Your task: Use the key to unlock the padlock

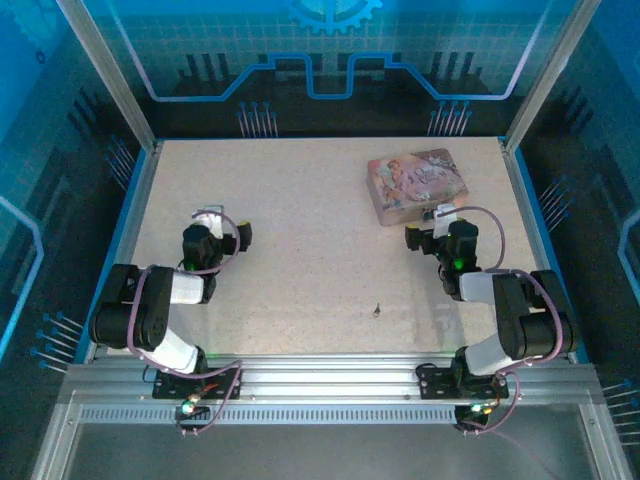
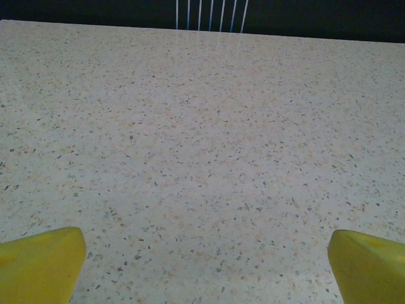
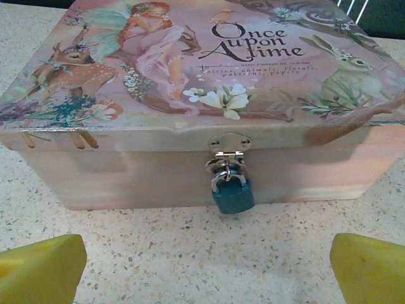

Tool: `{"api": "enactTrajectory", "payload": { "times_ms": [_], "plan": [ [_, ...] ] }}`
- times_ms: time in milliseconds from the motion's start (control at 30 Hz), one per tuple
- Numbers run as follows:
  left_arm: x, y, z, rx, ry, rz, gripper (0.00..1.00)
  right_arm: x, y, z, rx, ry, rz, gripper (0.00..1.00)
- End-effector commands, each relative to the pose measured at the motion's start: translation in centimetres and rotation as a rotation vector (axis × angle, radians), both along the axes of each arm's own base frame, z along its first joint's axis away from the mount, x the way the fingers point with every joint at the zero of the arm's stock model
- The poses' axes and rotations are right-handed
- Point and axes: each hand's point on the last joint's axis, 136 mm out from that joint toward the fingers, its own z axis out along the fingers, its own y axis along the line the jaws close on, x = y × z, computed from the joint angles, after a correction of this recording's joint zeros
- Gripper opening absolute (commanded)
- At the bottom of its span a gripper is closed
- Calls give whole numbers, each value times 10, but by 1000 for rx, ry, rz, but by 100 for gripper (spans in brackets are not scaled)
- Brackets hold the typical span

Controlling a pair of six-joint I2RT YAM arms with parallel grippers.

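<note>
A small padlock [image 3: 233, 193] with a teal body and a thin silver shackle hangs from the hasp on the front wall of the pink picture-printed tin [image 3: 190, 76]. Its shackle is closed through the hasp ring. My right gripper [image 3: 205, 266] is open just in front of the padlock, low over the table, with nothing between its yellow fingertips [image 3: 41, 269]. From above, the right gripper [image 1: 432, 230] sits at the tin's [image 1: 417, 183] near edge. The key [image 1: 376, 310] is a tiny dark sliver lying on the table between the arms. My left gripper [image 2: 205, 266] is open over bare table, far left [image 1: 225, 230].
The speckled tabletop [image 1: 300, 250] is bounded by blue rails and metal frame posts. White pins [image 2: 209, 14] stand beyond the far edge. The tin stands at the back right, lid shut.
</note>
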Motion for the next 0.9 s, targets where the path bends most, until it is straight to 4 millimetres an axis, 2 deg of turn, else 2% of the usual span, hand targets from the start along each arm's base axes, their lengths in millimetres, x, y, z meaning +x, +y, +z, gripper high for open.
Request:
{"api": "enactTrajectory", "payload": {
  "times_ms": [0, 733, 867],
  "plan": [
    [4, -1, 6, -11, -14, -14, 99, 6, 1, 4, -5, -11, 9, 100],
    [4, 0, 6, -13, -18, -9, 99, 6, 0, 5, 5, -14, 13, 100],
    [-8, 12, 21, -13, -89, 64, 99, 4, -4, 11, 17, -20, -2, 100]
  ]
}}
